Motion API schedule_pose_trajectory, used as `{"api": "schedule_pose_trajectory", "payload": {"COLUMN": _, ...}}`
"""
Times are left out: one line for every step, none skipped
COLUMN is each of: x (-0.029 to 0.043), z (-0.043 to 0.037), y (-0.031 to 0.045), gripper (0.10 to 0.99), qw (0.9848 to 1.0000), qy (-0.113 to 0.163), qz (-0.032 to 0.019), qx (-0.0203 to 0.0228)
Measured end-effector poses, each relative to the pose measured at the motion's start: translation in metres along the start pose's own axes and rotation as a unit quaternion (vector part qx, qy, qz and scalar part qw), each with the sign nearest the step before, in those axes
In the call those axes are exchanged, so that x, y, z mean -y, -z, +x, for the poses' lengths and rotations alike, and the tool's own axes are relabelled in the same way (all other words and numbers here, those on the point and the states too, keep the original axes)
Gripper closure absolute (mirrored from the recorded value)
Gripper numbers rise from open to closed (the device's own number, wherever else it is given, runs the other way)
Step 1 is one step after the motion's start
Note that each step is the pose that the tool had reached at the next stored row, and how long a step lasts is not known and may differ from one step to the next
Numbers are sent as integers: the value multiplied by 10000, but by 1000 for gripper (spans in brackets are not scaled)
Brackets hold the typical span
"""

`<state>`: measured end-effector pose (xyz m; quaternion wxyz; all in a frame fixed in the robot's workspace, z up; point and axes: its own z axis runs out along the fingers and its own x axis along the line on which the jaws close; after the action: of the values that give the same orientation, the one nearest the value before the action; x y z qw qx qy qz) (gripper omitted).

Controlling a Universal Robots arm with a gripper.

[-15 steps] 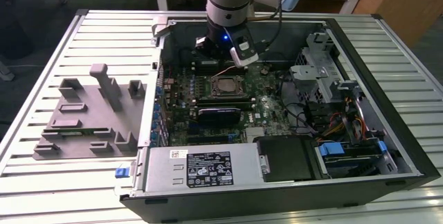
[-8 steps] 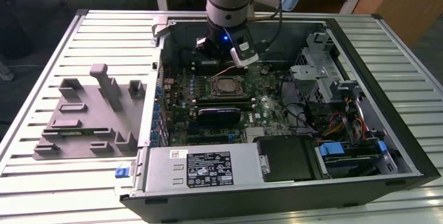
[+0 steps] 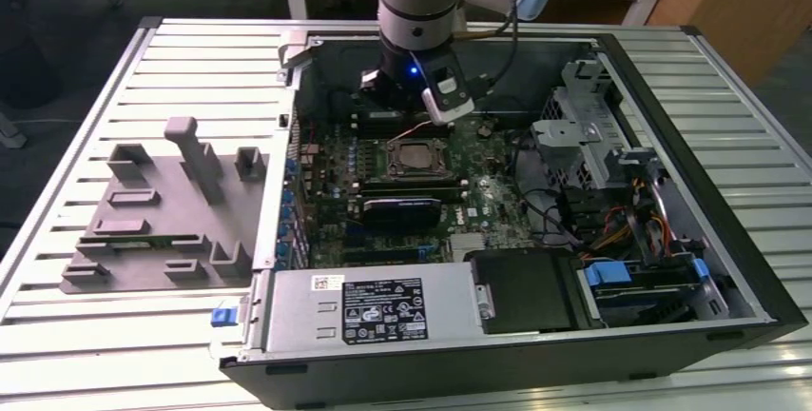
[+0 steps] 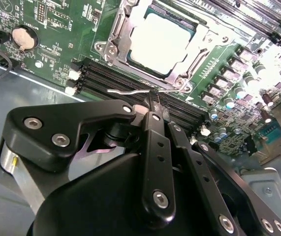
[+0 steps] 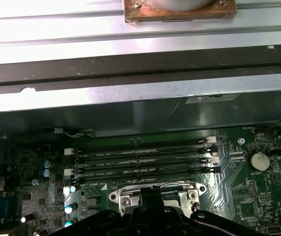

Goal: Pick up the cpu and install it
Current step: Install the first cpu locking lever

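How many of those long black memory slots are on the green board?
8: the memory slots lie side by side in two banks, one on each side of the cpu socket.

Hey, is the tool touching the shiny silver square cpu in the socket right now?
Apart. In the second wrist view the black tool ends over the dark memory slots, with green board between it and the silver square cpu seated in its socket.

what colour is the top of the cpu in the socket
Shiny silver-grey; the cpu shows best in the second wrist view.
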<state>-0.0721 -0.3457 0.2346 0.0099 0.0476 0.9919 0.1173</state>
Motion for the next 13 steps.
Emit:
{"api": "schedule_pose_trajectory", "payload": {"x": 0, "z": 0, "y": -1, "gripper": 980, "qw": 10000, "qy": -11, "qz": 3, "qx": 11}}
{"api": "schedule_pose_trajectory", "payload": {"x": 0, "z": -1, "y": -2, "gripper": 980, "qw": 10000, "qy": -21, "qz": 7, "qx": 21}}
{"api": "schedule_pose_trajectory", "payload": {"x": 1, "z": 0, "y": -4, "gripper": 980, "qw": 10000, "qy": -31, "qz": 10, "qx": 32}}
{"api": "schedule_pose_trajectory", "payload": {"x": 1, "z": -1, "y": -4, "gripper": 980, "qw": 10000, "qy": -41, "qz": 15, "qx": 43}}
{"api": "schedule_pose_trajectory", "payload": {"x": 1, "z": -1, "y": -5, "gripper": 980, "qw": 10000, "qy": -52, "qz": 19, "qx": 53}}
{"api": "schedule_pose_trajectory", "payload": {"x": 1, "z": -1, "y": -6, "gripper": 980, "qw": 10000, "qy": -63, "qz": 23, "qx": 64}}
{"api": "schedule_pose_trajectory", "payload": {"x": 2, "z": -1, "y": -7, "gripper": 980, "qw": 9999, "qy": -76, "qz": 26, "qx": 76}}
{"api": "schedule_pose_trajectory", "payload": {"x": 2, "z": -1, "y": -8, "gripper": 980, "qw": 9999, "qy": -89, "qz": 28, "qx": 91}}
{"api": "schedule_pose_trajectory", "payload": {"x": 2, "z": -1, "y": -9, "gripper": 980, "qw": 9999, "qy": -102, "qz": 32, "qx": 107}}
{"api": "schedule_pose_trajectory", "payload": {"x": 2, "z": -1, "y": -11, "gripper": 980, "qw": 9999, "qy": -114, "qz": 35, "qx": 122}}
{"api": "schedule_pose_trajectory", "payload": {"x": 3, "z": -1, "y": -12, "gripper": 980, "qw": 9998, "qy": -126, "qz": 37, "qx": 136}}
{"api": "schedule_pose_trajectory", "payload": {"x": 3, "z": -1, "y": -14, "gripper": 980, "qw": 9998, "qy": -137, "qz": 40, "qx": 151}}
{"api": "schedule_pose_trajectory", "payload": {"x": 3, "z": -1, "y": -16, "gripper": 980, "qw": 9997, "qy": -148, "qz": 42, "qx": 165}}
